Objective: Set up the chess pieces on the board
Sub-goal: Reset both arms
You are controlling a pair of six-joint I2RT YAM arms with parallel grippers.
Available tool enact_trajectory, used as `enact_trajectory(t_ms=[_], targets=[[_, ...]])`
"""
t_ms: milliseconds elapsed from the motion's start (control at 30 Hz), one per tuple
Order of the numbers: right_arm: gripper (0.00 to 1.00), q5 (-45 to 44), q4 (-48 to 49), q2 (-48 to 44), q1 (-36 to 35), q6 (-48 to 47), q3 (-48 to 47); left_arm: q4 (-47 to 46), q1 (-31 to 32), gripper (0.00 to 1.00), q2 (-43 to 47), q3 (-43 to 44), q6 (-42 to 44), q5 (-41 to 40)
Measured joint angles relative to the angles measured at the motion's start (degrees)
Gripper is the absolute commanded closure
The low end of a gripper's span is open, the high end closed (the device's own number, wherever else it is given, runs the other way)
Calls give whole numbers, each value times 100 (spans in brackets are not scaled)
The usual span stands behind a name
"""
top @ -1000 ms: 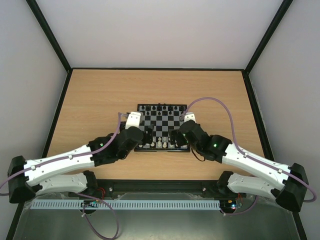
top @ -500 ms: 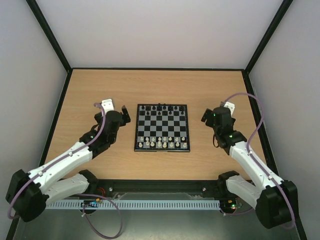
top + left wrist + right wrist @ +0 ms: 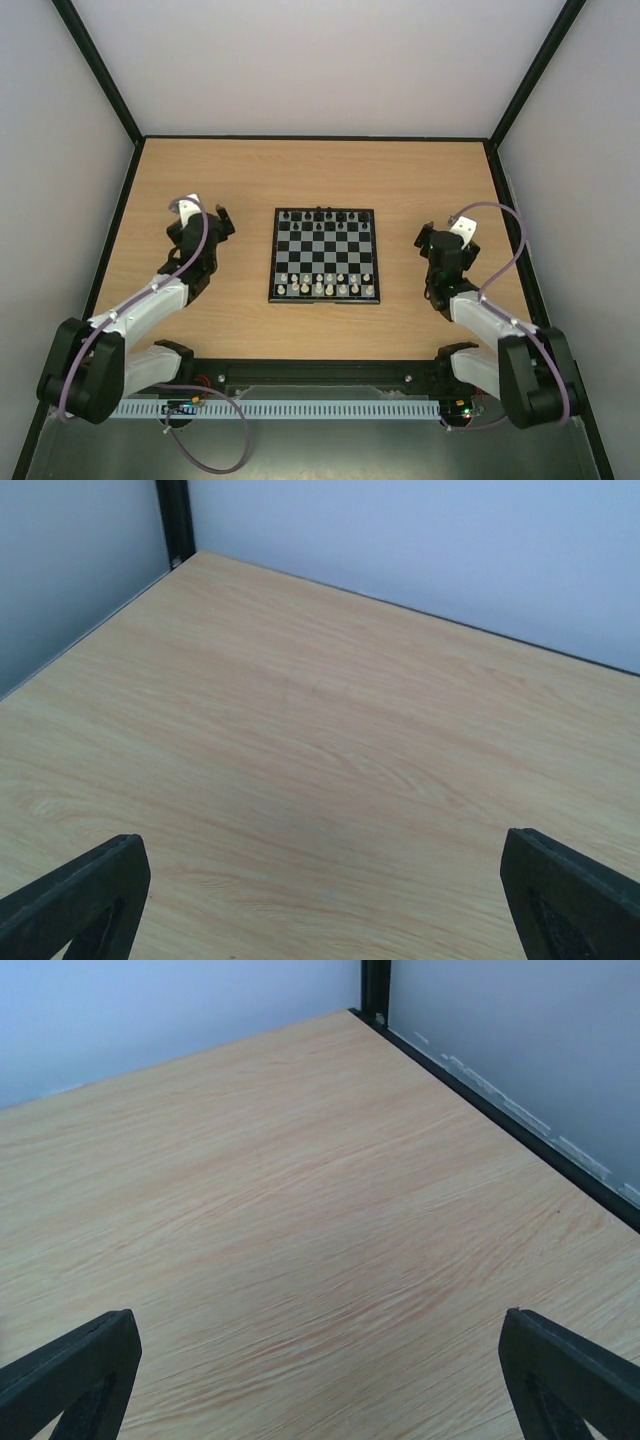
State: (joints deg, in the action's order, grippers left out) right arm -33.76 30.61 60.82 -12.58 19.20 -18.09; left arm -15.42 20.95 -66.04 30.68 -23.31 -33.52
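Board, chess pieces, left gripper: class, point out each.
board point(image 3: 325, 252): top external view, bare middle square.
chess pieces point(image 3: 318, 289): top external view, one near-row piece.
left gripper point(image 3: 320, 880): left wrist view, midway between open jaws.

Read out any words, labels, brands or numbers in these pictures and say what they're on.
None can be read.
The board: its border shows no legible letters or numbers at this size.
The chess pieces and the table: no markings.
Pale marks at the wall's foot, right wrist view: too faint to read.
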Motion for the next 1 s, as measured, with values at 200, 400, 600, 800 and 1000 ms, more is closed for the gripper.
enact_trajectory(t_ms=[200, 400, 600, 800, 1000], targets=[[1, -249, 1327, 1106, 101, -223, 173, -1016, -516, 1, -79, -831, 264, 444], [1, -459, 2111, 1856, 144, -391, 192, -1709, -855, 1, -518, -804, 533, 723], [1, -470, 2839, 2164, 293, -509, 254, -2164, -1082, 1, -841, -684, 772, 885], [1, -407, 3075, 2312, 334, -544, 289, -2570, -1355, 1, -901, -686, 909, 1064], [1, -376, 3318, 2282, 345, -581, 433, -3110, -1502, 1, -1025, -780, 1266, 1401]])
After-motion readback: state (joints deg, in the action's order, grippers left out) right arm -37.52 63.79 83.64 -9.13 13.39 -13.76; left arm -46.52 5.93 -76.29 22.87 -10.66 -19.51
